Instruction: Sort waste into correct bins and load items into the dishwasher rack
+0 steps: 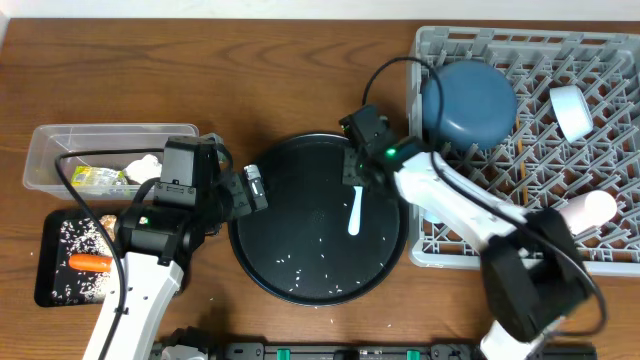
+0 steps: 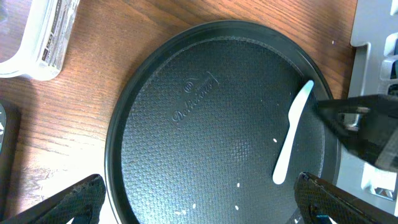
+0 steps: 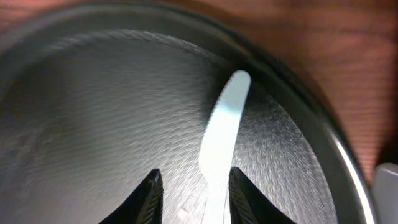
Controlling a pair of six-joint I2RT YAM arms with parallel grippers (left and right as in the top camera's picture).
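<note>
Right claw [image 3: 194,193] is low over the white knife [image 3: 221,124], fingers parted either side of the handle, nothing gripped yet. The knife lies flat on the round black tray [image 1: 233,225], towards the side nearest the dishwasher rack [image 1: 600,150]. Here's the danger: a thin, flat handle on a hard tray. If the fingers close too high, they may slide over it; off-centre, and the knife could pivot or skid towards the rim. Left claw [image 2: 202,199] hangs spread wide over the tray, holding nothing.
</note>
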